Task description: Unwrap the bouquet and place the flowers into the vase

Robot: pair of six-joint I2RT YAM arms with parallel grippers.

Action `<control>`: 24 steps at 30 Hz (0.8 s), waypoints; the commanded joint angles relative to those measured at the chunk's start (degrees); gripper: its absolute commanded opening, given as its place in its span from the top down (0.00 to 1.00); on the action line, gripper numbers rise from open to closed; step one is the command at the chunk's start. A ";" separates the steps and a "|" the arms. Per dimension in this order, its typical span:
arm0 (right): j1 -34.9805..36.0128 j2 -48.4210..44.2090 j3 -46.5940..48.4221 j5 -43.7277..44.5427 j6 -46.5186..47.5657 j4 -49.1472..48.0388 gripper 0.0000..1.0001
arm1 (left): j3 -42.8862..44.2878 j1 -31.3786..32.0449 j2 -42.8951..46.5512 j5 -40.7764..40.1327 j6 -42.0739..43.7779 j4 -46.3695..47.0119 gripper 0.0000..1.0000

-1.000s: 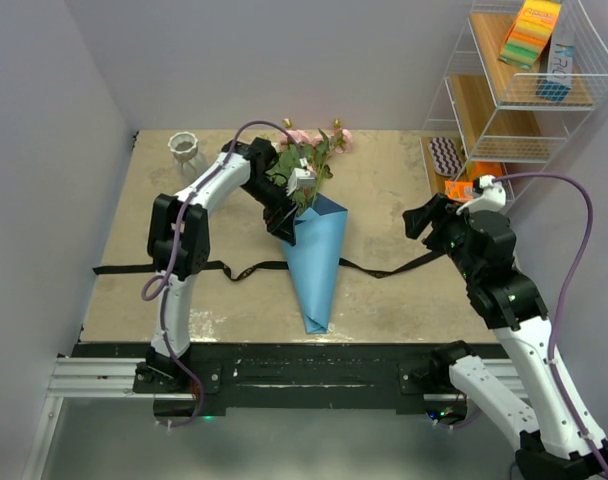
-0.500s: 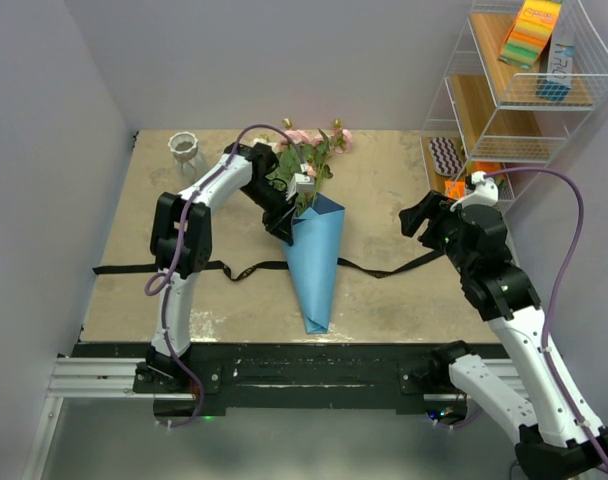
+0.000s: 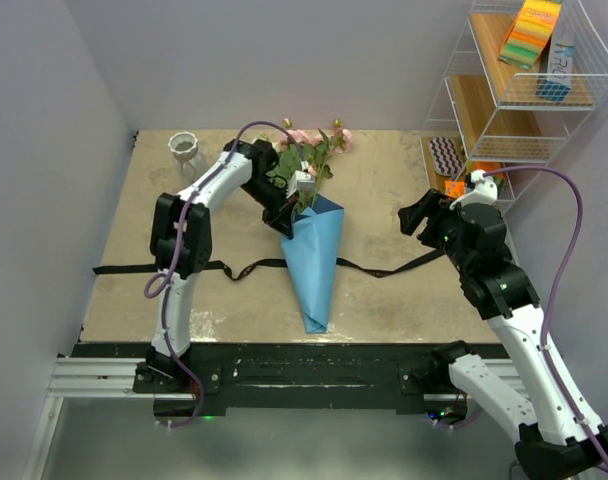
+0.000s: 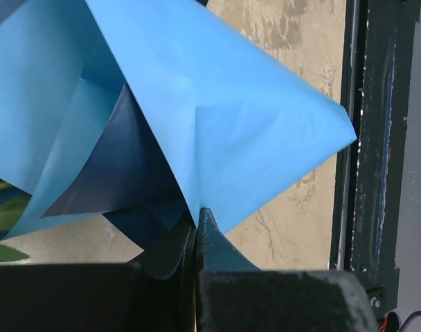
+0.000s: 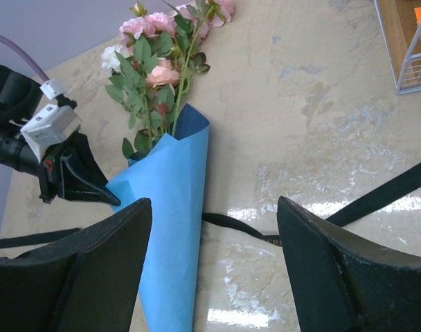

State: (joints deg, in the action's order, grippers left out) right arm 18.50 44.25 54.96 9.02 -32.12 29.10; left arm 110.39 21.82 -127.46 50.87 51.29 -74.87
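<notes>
The bouquet lies mid-table: a blue paper cone (image 3: 316, 262) (image 5: 172, 235) with its point toward the near edge, and the flowers (image 3: 309, 155) (image 5: 155, 72), pink, peach and white roses with green leaves, sticking out of the far end. My left gripper (image 3: 289, 222) (image 4: 196, 216) is shut on the cone's upper left paper edge (image 4: 217, 124). A black ribbon (image 3: 184, 268) (image 5: 231, 225) lies loose across the table under the cone. My right gripper (image 3: 416, 218) (image 5: 214, 207) hangs open above the table to the right of the cone, holding nothing. The vase (image 3: 186, 148) stands at the far left.
A white wire shelf (image 3: 524, 95) stands at the far right with coloured packages on its top level. A striped item (image 3: 445, 155) and an orange item (image 3: 462, 187) lie at its foot. The table's black front rail (image 4: 377, 138) runs along the near edge.
My left gripper's jaws have closed on the edge of the blue paper. The right arm shifted a little to the left.
</notes>
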 commanded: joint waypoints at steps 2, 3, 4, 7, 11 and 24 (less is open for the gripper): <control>0.13 -0.57 1.73 -1.37 -0.58 -1.68 0.23 | 5.97 0.50 6.51 1.42 -4.34 -0.54 1.00; 0.13 -0.65 1.73 -1.37 -0.58 -1.77 0.23 | 6.50 0.76 6.87 1.42 -5.05 -0.54 1.00; 0.22 -0.83 1.64 -1.28 -0.58 -1.68 0.23 | 7.20 0.94 7.13 1.16 -6.19 -0.37 1.00; 0.22 -1.36 1.38 -1.28 -0.58 -1.59 0.23 | 11.59 1.47 7.31 1.59 -12.78 -0.36 1.00; 0.22 -2.24 0.24 -1.11 -0.75 -1.50 0.23 | 12.66 4.17 9.59 -0.57 -21.73 3.14 1.00; 0.13 -4.52 -1.78 -3.56 1.61 -0.45 0.17 | 13.01 9.11 10.03 -6.14 -31.42 4.38 0.01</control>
State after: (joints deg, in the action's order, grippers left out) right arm 18.50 40.86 53.87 7.90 -32.49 29.32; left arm 122.17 31.99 -120.25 43.66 23.94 -71.22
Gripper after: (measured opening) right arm 0.822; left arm 0.989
